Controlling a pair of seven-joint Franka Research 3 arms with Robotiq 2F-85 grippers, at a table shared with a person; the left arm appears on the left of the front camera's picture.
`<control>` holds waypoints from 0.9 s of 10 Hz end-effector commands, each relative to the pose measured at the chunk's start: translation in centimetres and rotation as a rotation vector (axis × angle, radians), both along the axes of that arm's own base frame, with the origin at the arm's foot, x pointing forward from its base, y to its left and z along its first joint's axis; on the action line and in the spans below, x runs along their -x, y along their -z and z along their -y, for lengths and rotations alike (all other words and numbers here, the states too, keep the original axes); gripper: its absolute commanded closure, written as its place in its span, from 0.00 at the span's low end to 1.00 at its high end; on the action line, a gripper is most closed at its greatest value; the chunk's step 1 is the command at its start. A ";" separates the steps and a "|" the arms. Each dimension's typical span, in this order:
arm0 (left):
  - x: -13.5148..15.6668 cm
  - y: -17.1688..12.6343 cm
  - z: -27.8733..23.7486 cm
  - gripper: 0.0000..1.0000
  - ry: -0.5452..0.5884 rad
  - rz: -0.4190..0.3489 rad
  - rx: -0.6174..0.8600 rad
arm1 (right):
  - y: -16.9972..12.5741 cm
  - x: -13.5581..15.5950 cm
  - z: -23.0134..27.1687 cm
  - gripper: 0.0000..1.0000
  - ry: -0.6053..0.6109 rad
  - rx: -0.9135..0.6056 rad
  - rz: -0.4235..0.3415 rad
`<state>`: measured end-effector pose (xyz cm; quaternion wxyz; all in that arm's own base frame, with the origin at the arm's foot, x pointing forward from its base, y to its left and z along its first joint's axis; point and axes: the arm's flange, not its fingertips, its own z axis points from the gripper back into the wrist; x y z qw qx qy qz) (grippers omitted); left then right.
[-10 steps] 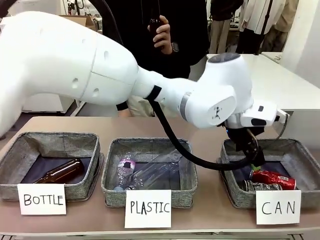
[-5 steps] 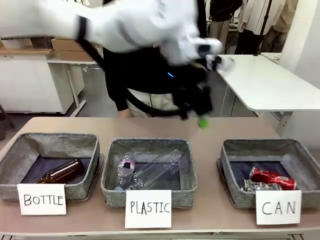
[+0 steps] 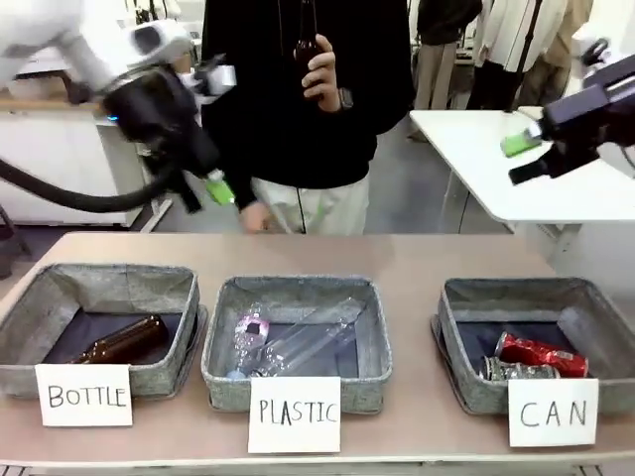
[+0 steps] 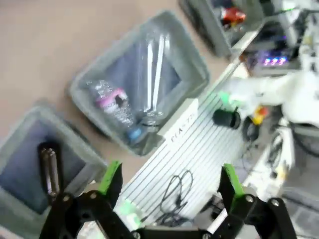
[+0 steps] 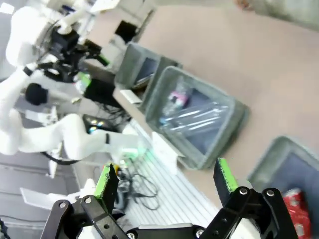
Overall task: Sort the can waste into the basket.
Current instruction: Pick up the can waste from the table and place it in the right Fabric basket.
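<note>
Two cans lie in the grey basket [image 3: 536,291] labelled "CAN" at the right: the red can [image 3: 541,352] and, in front of it, the dark printed can [image 3: 518,371]. My left gripper [image 3: 203,188] hangs high at the far left, above the table's back edge, open and empty. In its wrist view the left gripper [image 4: 169,179] looks down on the middle basket, with the red can [image 4: 233,15] far off. My right gripper [image 3: 523,159] is raised at the upper right, open and empty. The right gripper [image 5: 165,178] sees the CAN basket [image 5: 286,159] and red can [image 5: 297,209].
The "BOTTLE" basket [image 3: 99,278] holds a brown glass bottle [image 3: 124,340]. The "PLASTIC" basket [image 3: 293,288] holds clear plastic bottles [image 3: 298,342]. A person stands at the far side, one hand [image 3: 322,69] holding a brown bottle, the other hand [image 3: 260,218] at the table edge.
My left arm has swung from over the CAN basket up and across to the far left. My right gripper has come into view at the upper right. The cans have not moved.
</note>
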<state>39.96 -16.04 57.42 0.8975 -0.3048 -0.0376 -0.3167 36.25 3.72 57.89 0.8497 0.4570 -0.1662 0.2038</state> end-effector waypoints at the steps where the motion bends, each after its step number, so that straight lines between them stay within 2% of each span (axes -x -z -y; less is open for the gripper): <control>1: -1.1 1.6 -6.6 0.00 -0.166 -0.077 0.239 | -0.1 -0.8 -2.1 0.00 -0.002 -0.144 -0.156; 3: -1.4 3.7 -14.8 0.00 -0.261 -0.076 0.669 | 2.0 -2.3 -3.5 0.00 0.094 -0.202 -0.418; 4: -1.6 5.6 -17.8 0.00 -0.381 -0.062 0.823 | 3.1 -2.7 -3.2 0.00 0.122 -0.137 -0.453; 5: -1.6 2.6 -13.7 0.00 -0.237 -0.098 0.399 | 2.2 -1.4 -3.4 0.00 0.008 -0.151 -0.279; 9: -1.6 2.6 -13.7 0.00 -0.237 -0.098 0.399 | 2.2 -1.4 -3.4 0.00 0.008 -0.151 -0.279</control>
